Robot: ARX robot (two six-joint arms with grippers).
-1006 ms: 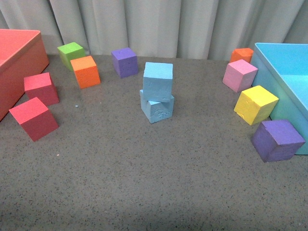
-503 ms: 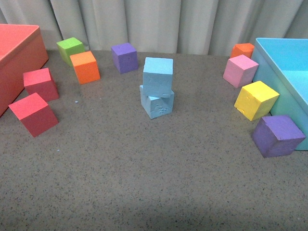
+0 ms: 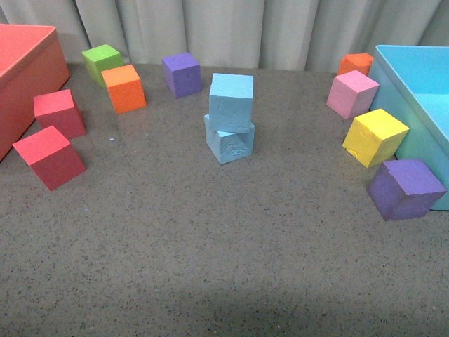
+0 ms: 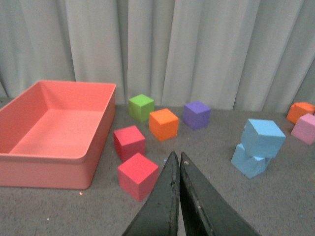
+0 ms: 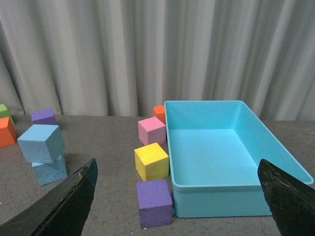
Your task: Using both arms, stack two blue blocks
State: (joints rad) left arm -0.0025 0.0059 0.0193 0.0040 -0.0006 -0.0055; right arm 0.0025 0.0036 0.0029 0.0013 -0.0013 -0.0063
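Two sky-blue blocks stand stacked mid-table. The smooth upper block [image 3: 231, 102] sits turned and slightly offset on the scuffed lower block [image 3: 230, 144]. The stack also shows in the left wrist view [image 4: 263, 138] and the right wrist view [image 5: 42, 143]. No arm shows in the front view. My left gripper [image 4: 176, 158] is shut and empty, well back from the stack, near a red cube [image 4: 139, 175]. My right gripper [image 5: 177, 169] is open wide and empty, pulled back facing the light blue bin [image 5: 231, 152].
A red bin [image 3: 24, 88] stands at the left with two red cubes [image 3: 49, 156], an orange cube [image 3: 124, 88], a green cube [image 3: 102, 61] and a purple cube [image 3: 182, 74]. At the right, pink [image 3: 352, 94], yellow [image 3: 374, 136], purple [image 3: 405, 188] and orange [image 3: 356, 64] cubes lie by the blue bin [image 3: 421, 112].
The whole scene has shifted slightly in the front view, as if the camera moved. The blue stack and the other cubes keep their places on the table.
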